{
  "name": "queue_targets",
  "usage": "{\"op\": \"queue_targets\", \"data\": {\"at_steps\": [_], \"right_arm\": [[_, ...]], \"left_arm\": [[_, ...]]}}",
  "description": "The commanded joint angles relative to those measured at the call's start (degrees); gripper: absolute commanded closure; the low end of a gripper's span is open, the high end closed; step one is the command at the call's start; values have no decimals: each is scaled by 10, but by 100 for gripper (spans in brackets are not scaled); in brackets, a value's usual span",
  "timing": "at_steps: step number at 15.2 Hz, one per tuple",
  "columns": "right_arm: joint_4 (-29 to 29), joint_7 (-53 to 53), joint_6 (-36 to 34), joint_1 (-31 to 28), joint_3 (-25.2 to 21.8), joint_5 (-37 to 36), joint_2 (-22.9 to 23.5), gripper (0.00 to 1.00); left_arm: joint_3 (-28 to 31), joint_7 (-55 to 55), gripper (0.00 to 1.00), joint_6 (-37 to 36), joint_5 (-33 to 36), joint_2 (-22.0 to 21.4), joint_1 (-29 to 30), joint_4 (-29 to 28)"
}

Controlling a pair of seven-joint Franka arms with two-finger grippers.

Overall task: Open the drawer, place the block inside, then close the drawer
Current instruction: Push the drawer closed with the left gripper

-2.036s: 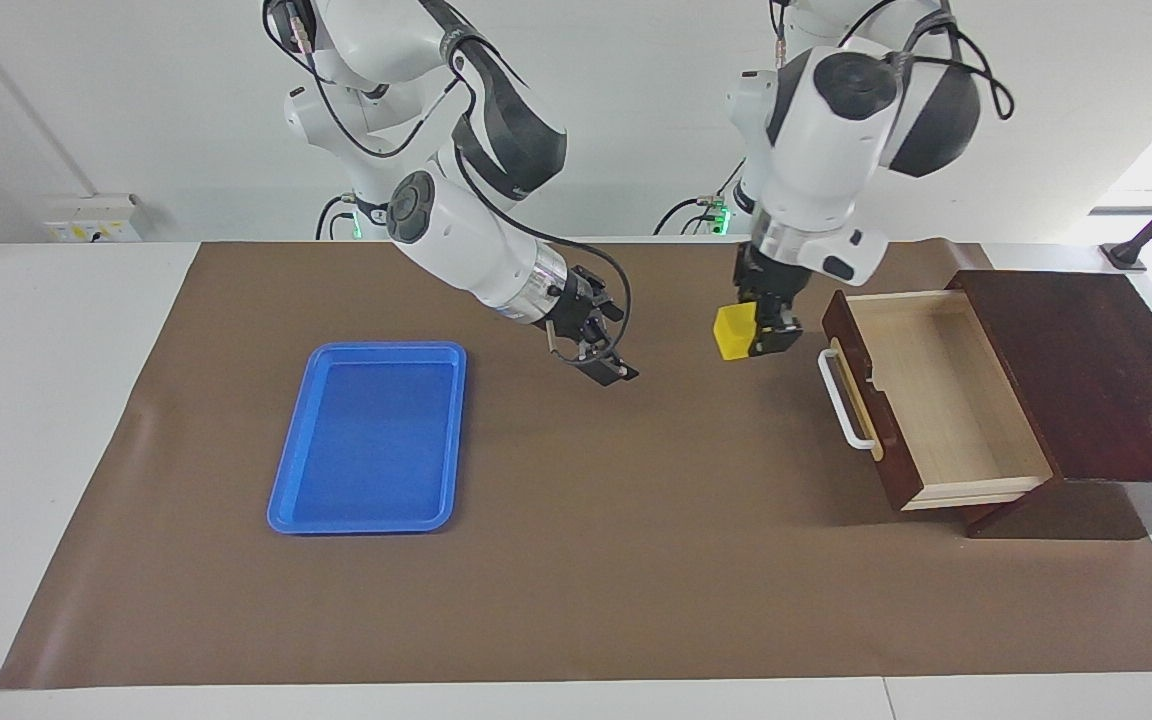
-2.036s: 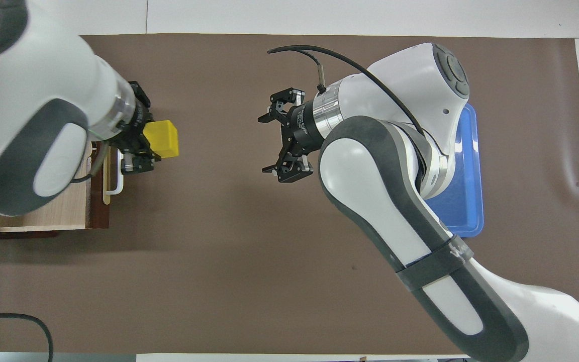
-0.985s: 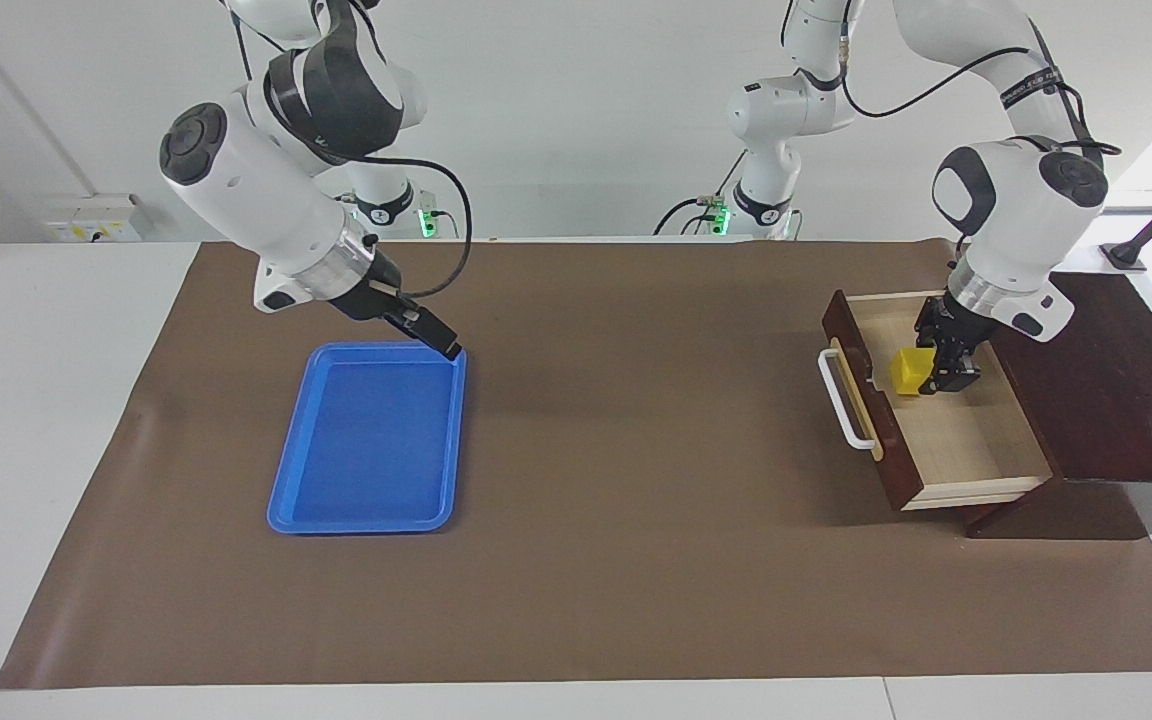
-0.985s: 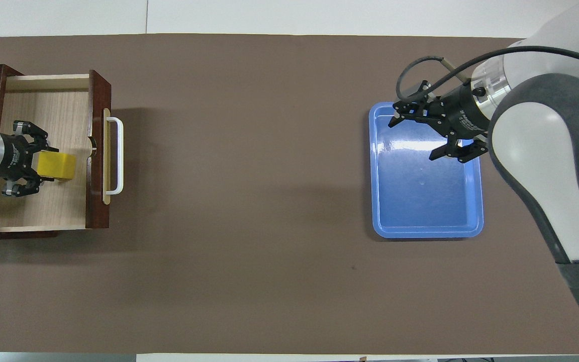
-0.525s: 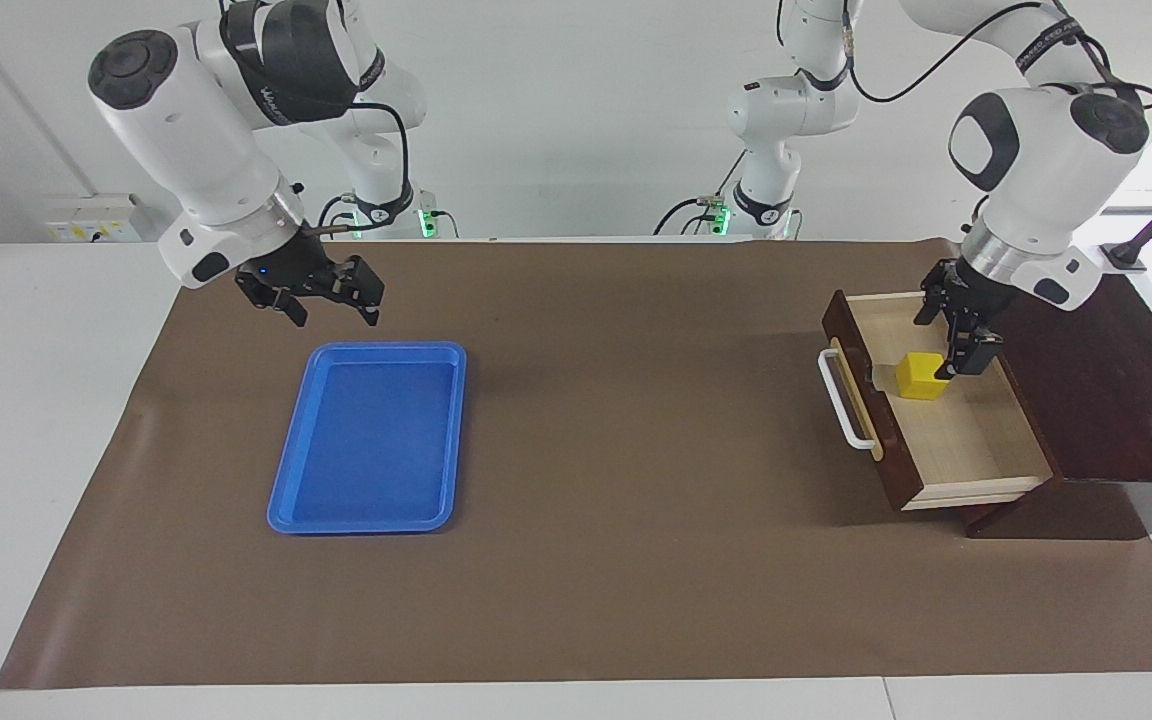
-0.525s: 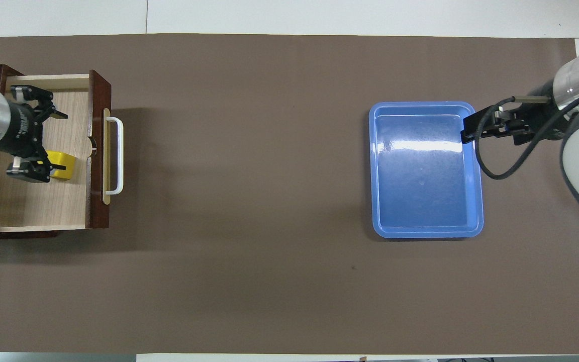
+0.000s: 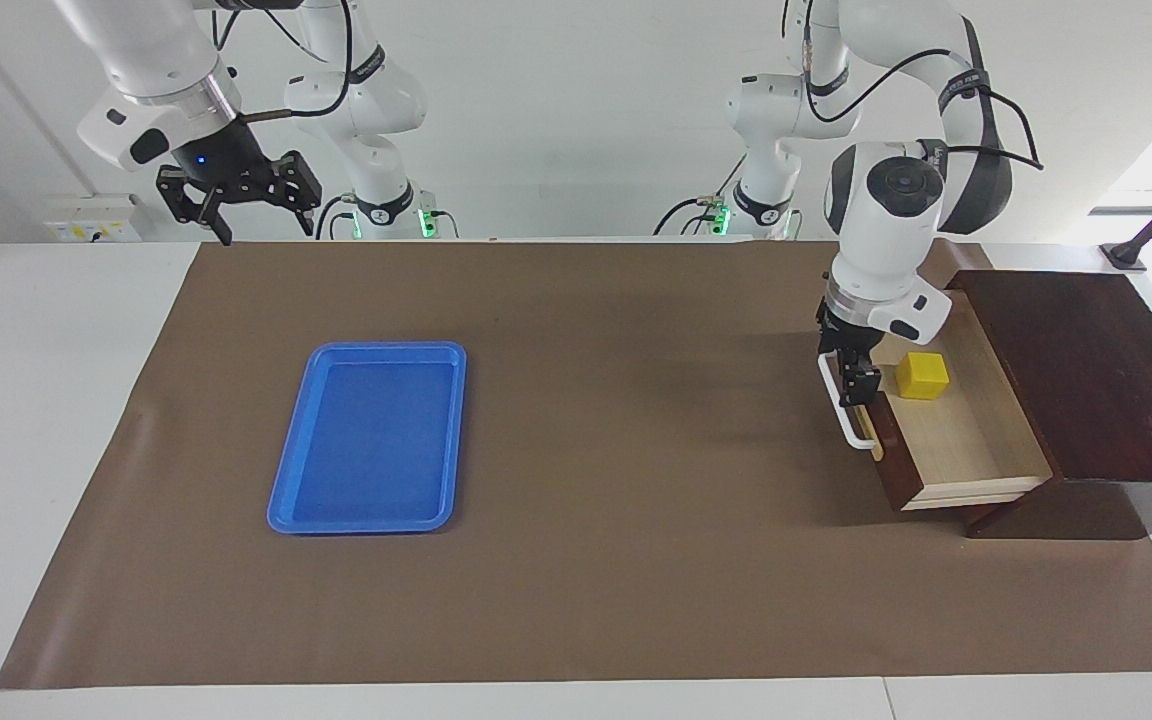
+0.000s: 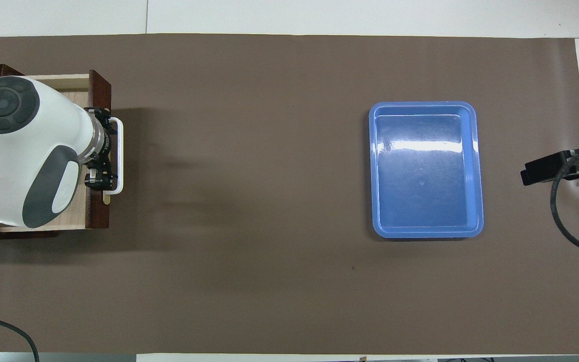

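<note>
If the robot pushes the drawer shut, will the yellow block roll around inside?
Probably not. The block is a cube resting flat on the floor of the drawer, so it would likely slide, not roll. It looks small and stiff, probably light. The left gripper is at the handle.

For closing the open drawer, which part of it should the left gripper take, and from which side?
Probably the white bar handle on the drawer front. It stands off the front panel, so fingers fit around it. Come from above, where the left gripper hangs open; the block already lies inside.
</note>
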Motion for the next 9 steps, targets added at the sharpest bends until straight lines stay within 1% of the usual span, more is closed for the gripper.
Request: {"op": "queue_targets", "data": {"at_steps": [1,3,5,7,9], "right_arm": [[-48,-9,23,-20,11,-11,-13,0],[-69,-9,44,-35,12,-11,-17,0],[-70,-9,45,-36,12,-11,-14,0],[-68,-9,44,-37,12,-11,-9,0],[-63,-9,43,-52,15,-8,-3,0]], "left_arm": [[3,44,0,20,23,-14,38,-14],[2,84,0,23,35,-11,72,-8],[2,130,0,24,35,-10,109,-6],[3,173,0,26,35,-10,128,-6],[2,205,0,30,35,-10,155,-6]]}}
